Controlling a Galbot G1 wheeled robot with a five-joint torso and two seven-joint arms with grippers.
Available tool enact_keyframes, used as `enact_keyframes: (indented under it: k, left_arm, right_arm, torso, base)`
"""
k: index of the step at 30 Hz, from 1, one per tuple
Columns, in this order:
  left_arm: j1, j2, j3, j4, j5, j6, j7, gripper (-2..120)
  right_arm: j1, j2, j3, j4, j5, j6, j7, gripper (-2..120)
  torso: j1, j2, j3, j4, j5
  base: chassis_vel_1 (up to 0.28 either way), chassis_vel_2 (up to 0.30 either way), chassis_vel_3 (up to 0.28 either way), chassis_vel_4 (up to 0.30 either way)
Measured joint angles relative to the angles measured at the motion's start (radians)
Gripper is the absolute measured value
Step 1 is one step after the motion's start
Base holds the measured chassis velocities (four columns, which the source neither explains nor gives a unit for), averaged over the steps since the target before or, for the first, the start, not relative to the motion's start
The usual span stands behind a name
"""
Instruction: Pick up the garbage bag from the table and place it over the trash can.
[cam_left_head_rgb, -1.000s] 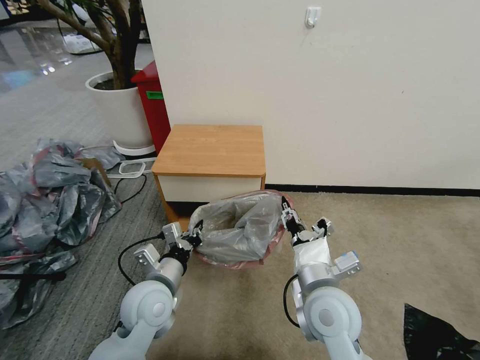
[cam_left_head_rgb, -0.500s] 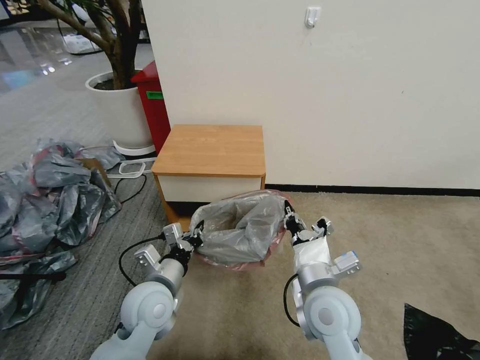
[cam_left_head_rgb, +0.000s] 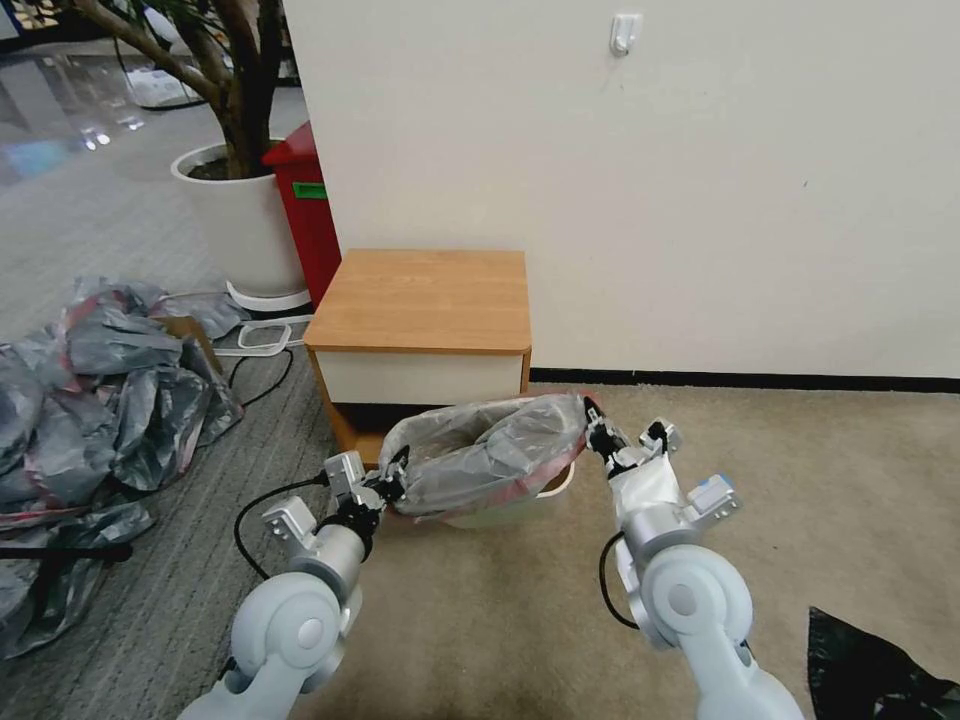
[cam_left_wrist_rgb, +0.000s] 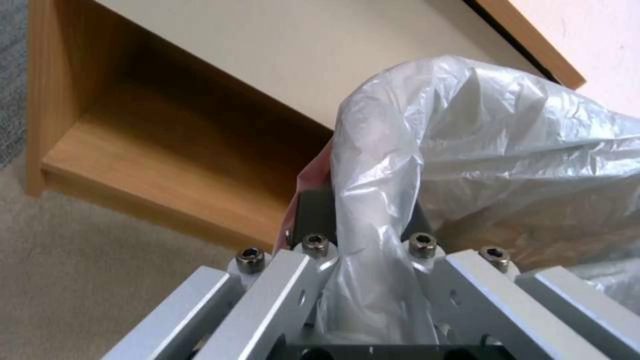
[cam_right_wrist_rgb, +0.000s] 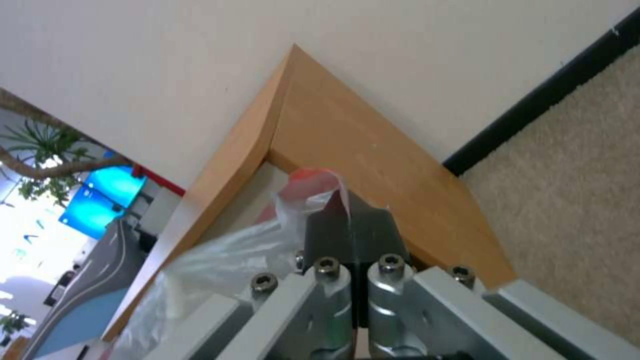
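garbage bag (cam_left_head_rgb: 490, 455): thin crinkled glossy translucent grey plastic, pink-red rim | bench (cam_left_head_rgb: 425, 300): smooth matt light wood | trash can (cam_left_head_rgb: 555, 487): smooth cream plastic | left tool (cam_left_wrist_rgb: 363, 240): brushed metal | carpet (cam_left_head_rgb: 800, 470): rough beige pile

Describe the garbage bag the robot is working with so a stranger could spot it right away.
Find the wooden table against the white wall; on the carpet right in front of it, the garbage bag hangs stretched between the left tool and right tool above the trash can. Unlike the heap of grey bags lying loose, it is held taut.
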Motion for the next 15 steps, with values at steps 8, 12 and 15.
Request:
enact_keyframes:
  k: [8,12,15]
  left_arm:
    - [-0.013,-0.002,-0.011,0.003,-0.037,0.001,-0.003,6]
    - [-0.014,-0.002,-0.014,0.002,-0.048,0.005,-0.004,6]
    - [-0.008,0.004,-0.026,-0.014,-0.087,0.021,-0.006,6]
  right_arm:
    - [-0.08,-0.015,-0.018,0.086,0.025,-0.048,0.03,0]
    - [-0.083,-0.016,-0.02,0.087,0.026,-0.05,0.031,0]
    - [-0.063,-0.011,-0.02,0.035,0.008,-0.029,-0.013,0]
  torso:
    - [0.0,0.0,0.0,-0.0001,-0.0002]
    - [0.0,0.0,0.0,-0.0001,-0.0001]
    - [0.0,0.0,0.0,0.0,0.0]
  base:
    - [0.0,0.0,0.0,0.0]
    - [0.0,0.0,0.0,0.0]
    - [0.0,0.0,0.0,0.0]
